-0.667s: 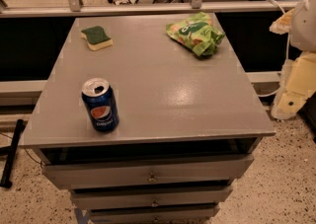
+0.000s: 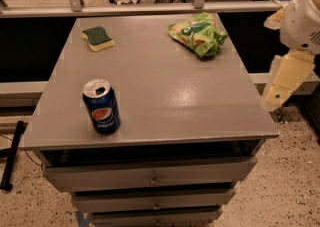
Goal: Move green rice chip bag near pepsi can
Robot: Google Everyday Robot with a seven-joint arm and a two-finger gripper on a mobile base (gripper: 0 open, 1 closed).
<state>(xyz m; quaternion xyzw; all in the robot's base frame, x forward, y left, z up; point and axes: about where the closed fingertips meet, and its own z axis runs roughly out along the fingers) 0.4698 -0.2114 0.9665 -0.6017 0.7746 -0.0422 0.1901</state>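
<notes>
One gripper (image 2: 274, 100) hangs right of table (image 2: 175, 96) (chip bag (image 2: 199, 33) apart).

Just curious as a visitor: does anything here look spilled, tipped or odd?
Nothing stands out. The pepsi can stands upright front left, the green rice chip bag lies crumpled back right, a sponge back left. The gripper hangs right of the table.

The crumpled light-green foil rice chip bag (image 2: 198, 34) lies flat near the far right corner of the grey drawer cabinet (image 2: 165, 96) top. The dark blue aluminium Pepsi can (image 2: 101, 106) stands upright near its front left edge, silver top up. The pale gripper (image 2: 280, 87) hangs beside the cabinet's right edge.
</notes>
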